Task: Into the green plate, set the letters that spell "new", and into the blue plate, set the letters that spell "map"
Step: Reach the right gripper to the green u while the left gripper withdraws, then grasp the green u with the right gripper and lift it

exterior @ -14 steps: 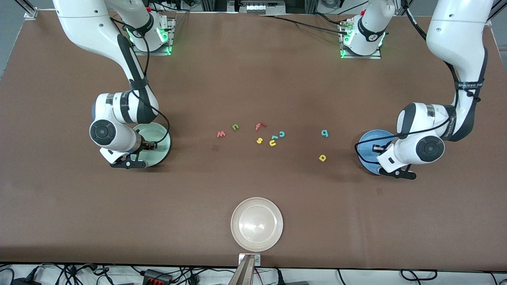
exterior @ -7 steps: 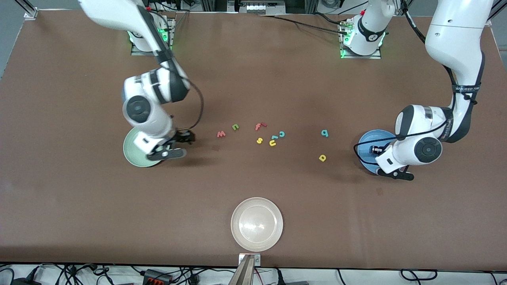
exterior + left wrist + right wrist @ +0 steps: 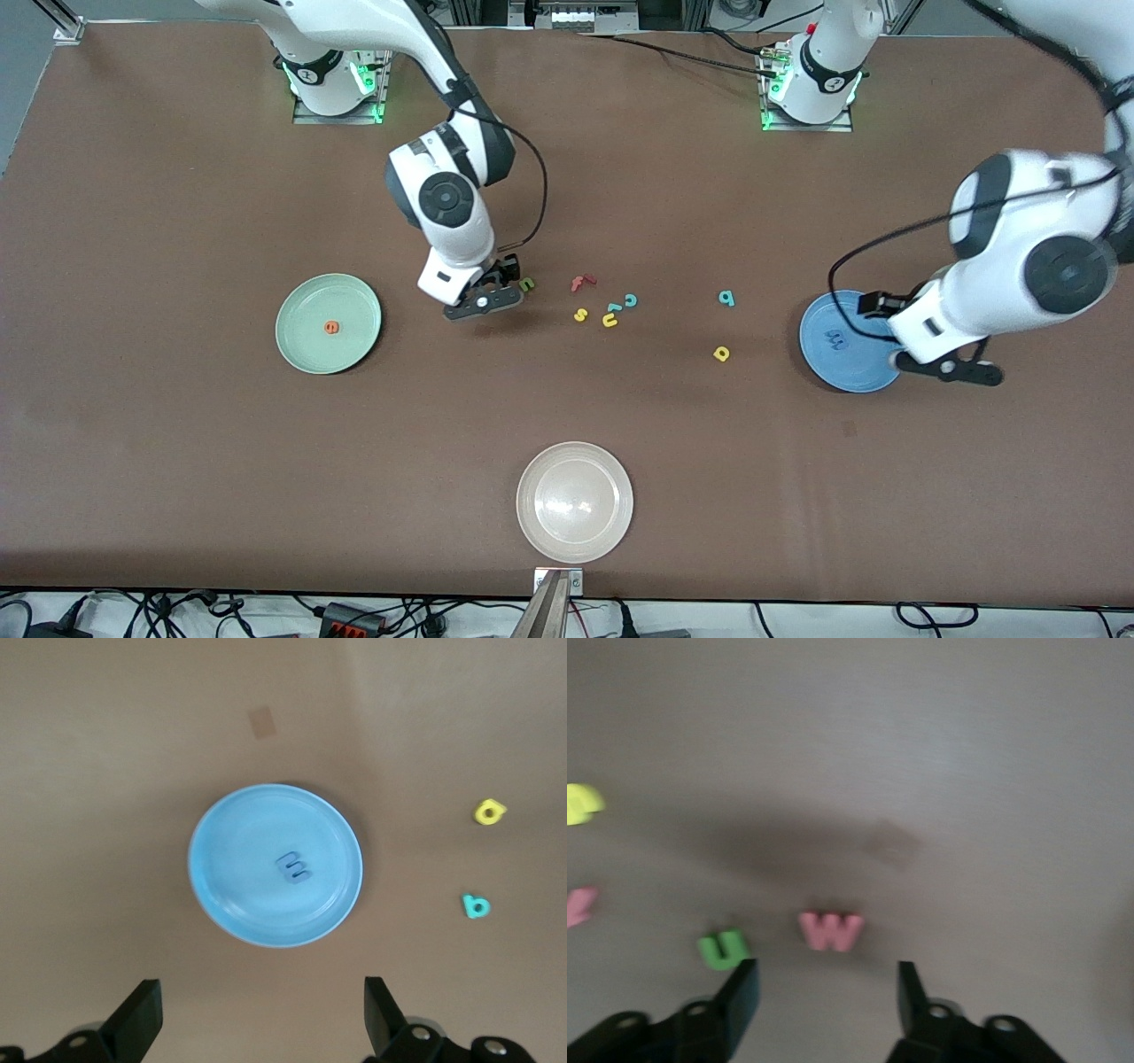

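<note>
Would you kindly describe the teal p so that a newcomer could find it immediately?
Start at the blue plate at the left arm's end of the table. Two letters lie apart from the central cluster, toward that plate; the teal p is the one farther from the front camera, unlike the yellow a.

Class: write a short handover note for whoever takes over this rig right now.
Left tool: open, empty, above the blue plate.
Right tool: open, empty, over the pinkish-red w.
Done: orange e in the green plate; blue m in the blue plate.
Left: w and olive-green n to green; yellow a and teal p to blue.
</note>
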Available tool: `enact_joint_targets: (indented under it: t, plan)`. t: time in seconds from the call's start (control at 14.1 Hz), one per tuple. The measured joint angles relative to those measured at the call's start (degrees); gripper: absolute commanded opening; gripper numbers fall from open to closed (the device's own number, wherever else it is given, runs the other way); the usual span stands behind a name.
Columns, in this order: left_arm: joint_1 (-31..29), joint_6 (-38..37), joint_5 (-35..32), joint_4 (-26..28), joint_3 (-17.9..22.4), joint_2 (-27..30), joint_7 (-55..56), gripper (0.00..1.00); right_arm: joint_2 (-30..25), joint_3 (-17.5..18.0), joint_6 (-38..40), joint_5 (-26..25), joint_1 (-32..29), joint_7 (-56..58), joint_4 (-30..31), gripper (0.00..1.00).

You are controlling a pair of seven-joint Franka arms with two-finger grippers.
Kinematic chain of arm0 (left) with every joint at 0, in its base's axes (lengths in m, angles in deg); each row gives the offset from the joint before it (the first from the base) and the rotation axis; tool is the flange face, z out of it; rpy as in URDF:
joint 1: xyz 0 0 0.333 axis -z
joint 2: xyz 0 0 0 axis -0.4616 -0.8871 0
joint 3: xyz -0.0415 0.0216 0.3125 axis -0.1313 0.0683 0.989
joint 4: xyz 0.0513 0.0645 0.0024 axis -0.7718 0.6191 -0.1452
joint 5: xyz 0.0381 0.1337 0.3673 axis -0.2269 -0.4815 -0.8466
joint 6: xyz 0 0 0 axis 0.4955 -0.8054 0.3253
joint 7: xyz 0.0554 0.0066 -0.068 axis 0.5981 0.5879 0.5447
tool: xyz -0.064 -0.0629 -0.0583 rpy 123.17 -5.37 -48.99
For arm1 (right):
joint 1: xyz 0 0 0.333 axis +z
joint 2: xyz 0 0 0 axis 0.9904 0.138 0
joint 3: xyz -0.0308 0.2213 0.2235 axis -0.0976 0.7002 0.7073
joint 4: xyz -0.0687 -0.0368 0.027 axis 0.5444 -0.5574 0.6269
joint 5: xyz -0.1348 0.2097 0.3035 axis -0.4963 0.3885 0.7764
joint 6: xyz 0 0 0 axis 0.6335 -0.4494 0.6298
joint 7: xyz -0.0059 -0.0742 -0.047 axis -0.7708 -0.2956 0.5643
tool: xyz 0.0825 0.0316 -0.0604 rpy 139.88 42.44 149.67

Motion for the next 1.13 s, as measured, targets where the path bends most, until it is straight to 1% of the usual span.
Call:
enact_joint_targets:
  t: [0.07, 0.21, 0.28, 0.35, 0.43, 0.5, 0.64, 0.71, 0.85, 1.13]
  plan:
    - [-0.07, -2.02, 1.48, -1.81, 0.03, 1.56, 0.00, 1.00, 1.19, 0.02, -0.01, 0.00, 1.10, 0.03, -1.52, 0.56]
    - [-0.86, -5.15, 6.77, -5.41, 0.33, 3.79, 0.05, 1.00, 3.94, 0.03, -0.01, 0.00, 2.75, 0.02, -4.32, 0.56]
    - [-1.66, -5.68, 9.36, -6.28, 0.63, 5.17, 0.05, 1.00, 5.39, 0.02, -0.03, 0.00, 3.15, 0.02, -5.29, 0.56]
    - [-2.12, -5.72, 10.46, -6.06, 1.24, 6.87, 0.02, 1.00, 6.53, 0.01, -0.06, 0.00, 3.26, 0.03, -5.94, 0.56]
    - [-2.26, -5.26, 10.75, -5.16, 1.90, 9.08, 0.00, 1.00, 7.45, 0.00, -0.12, 0.00, 3.27, 0.04, -6.41, 0.57]
    - [-2.29, -3.97, 10.88, -3.15, 2.29, 11.88, 0.00, 1.00, 8.10, -0.04, -0.17, 0.00, 3.29, 0.04, -6.71, 0.57]
    - [-1.32, -0.44, 10.92, 2.57, 3.20, 17.21, 0.02, 1.00, 8.48, -0.04, -0.19, 0.00, 3.34, 0.04, -7.01, 0.57]
    - [-0.39, 0.64, 10.93, 4.99, 3.89, 18.73, 0.03, 1.00, 8.47, -0.04, -0.19, 0.00, 3.48, 0.04, -7.10, 0.57]
    - [0.49, 1.32, 10.93, 7.74, 4.59, 19.44, 0.06, 1.00, 8.47, -0.04, -0.19, 0.15, 3.91, 0.03, -7.20, 0.57]
    - [0.30, 0.65, 10.93, 8.61, 5.21, 18.99, 0.06, 1.00, 9.12, -0.04, -0.18, 1.41, 4.34, 0.03, -7.20, 0.57]
